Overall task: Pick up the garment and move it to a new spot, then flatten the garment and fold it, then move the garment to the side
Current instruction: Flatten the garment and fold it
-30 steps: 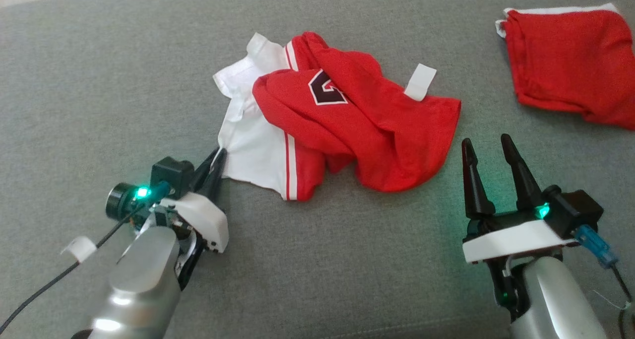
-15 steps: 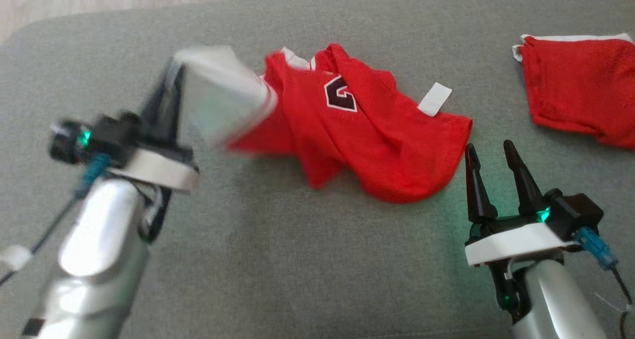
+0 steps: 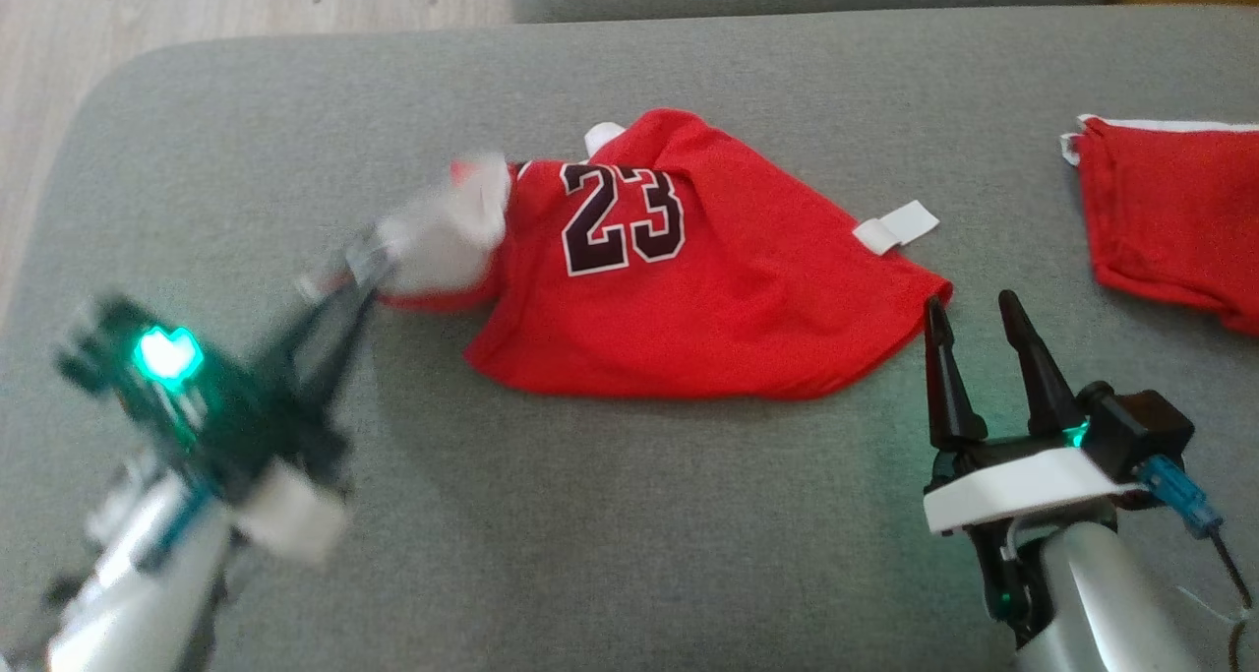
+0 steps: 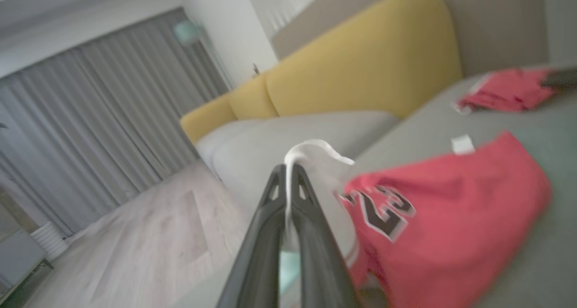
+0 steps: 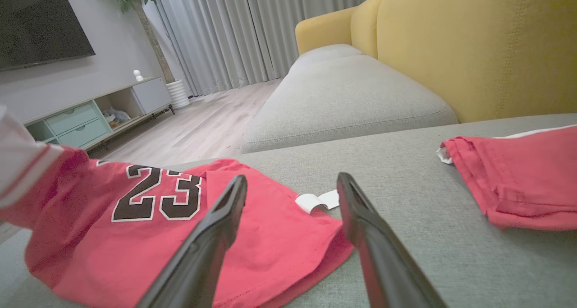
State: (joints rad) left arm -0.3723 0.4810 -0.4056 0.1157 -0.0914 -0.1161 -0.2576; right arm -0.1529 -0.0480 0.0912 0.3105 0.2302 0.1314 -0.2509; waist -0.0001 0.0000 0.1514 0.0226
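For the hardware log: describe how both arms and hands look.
Right hand: two long black tapering fingers on a white collar, a small green light, a black camera block with a blue plug and thin cable, a silver forearm. Left hand, blurred: the same dark fingers, white collar, green light and silvery forearm.

Soft daylight, motion-blurred left hand (image 3: 356, 271)

- The garment (image 3: 689, 298) lies on the seat cushion (image 3: 629, 515), mid-surface.
- The left gripper (image 3: 364, 264) sits at its left end, sleeve between the fingers.
- The right gripper (image 3: 971, 303) stands just beside its right corner.
- The second garment (image 3: 1170, 219) lies far right, well apart.
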